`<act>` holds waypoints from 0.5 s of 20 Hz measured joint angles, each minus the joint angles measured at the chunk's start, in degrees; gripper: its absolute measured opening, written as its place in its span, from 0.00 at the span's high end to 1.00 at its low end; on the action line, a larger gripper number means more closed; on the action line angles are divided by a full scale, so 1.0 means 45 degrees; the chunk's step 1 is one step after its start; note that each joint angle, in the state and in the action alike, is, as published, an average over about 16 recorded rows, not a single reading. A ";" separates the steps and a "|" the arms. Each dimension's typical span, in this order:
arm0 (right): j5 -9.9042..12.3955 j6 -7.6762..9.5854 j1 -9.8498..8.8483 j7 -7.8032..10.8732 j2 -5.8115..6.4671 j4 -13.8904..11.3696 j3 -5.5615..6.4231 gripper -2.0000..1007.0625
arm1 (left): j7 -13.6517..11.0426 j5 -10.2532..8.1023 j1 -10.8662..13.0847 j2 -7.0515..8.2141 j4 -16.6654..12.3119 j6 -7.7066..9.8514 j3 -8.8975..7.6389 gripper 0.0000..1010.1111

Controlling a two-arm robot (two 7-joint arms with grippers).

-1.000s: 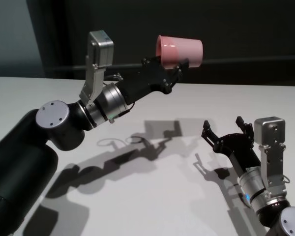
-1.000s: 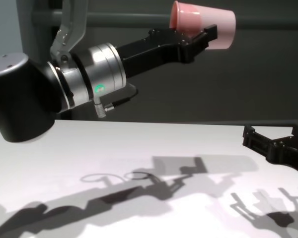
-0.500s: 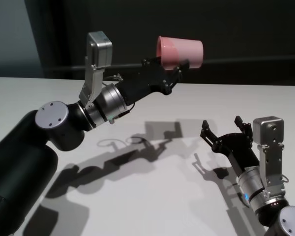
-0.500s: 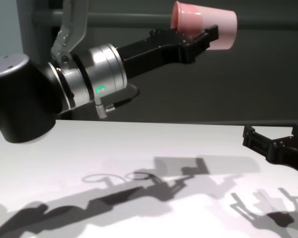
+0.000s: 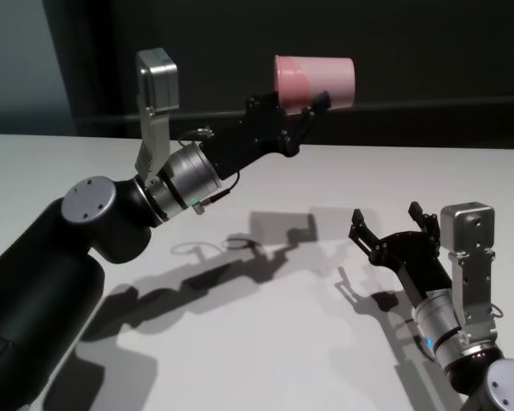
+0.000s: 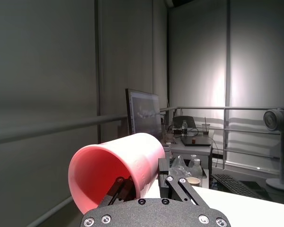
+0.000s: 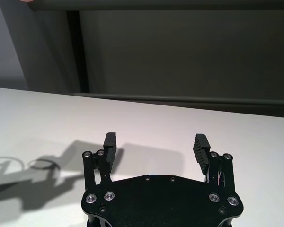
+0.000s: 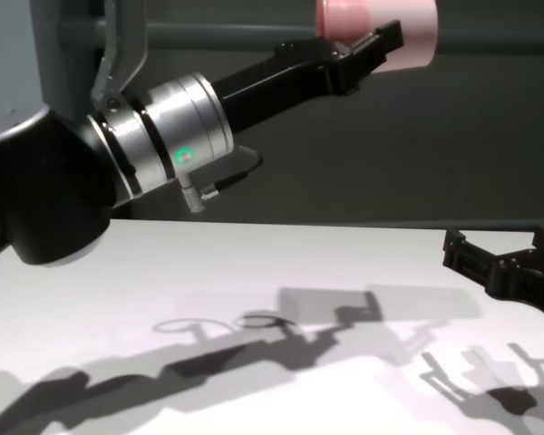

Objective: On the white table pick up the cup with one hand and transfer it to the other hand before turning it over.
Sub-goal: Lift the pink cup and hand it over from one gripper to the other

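Note:
My left gripper [image 5: 301, 110], the one with the green wrist light, is shut on the pink cup [image 5: 317, 80] and holds it high above the white table [image 5: 283, 342]. The cup lies on its side, rim toward the left. It also shows in the chest view [image 8: 381, 27] and the left wrist view [image 6: 116, 170], with one finger inside it and one outside. My right gripper [image 5: 390, 229], with the blue wrist light, is open and empty low over the table at the right, well below the cup. It shows in the right wrist view [image 7: 155, 147] and the chest view [image 8: 503, 258].
A dark wall with a horizontal rail [image 5: 428, 104] runs behind the table's far edge. Arm shadows [image 5: 231, 274] fall on the tabletop between the two arms.
My left arm has lifted the cup a little higher and tipped its wrist up. The right gripper has barely moved.

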 joint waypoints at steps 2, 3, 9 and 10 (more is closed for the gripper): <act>0.0000 0.0000 0.0000 0.0000 0.0000 0.0000 0.0000 0.01 | -0.0090 -0.0140 -0.0017 -0.0019 0.0043 0.0025 -0.0006 0.80; 0.0000 0.0000 0.0000 0.0000 0.0000 0.0000 0.0000 0.01 | -0.0119 -0.0195 -0.0025 -0.0026 0.0061 0.0038 -0.0008 0.80; 0.0000 -0.0002 0.0003 0.0015 0.0000 0.0003 -0.0001 0.01 | -0.0156 -0.0268 -0.0062 -0.0016 0.0085 0.0101 0.0033 0.80; -0.0001 -0.0007 0.0013 0.0046 0.0002 0.0011 -0.0003 0.01 | -0.0156 -0.0263 -0.0066 -0.0012 0.0084 0.0108 0.0039 0.80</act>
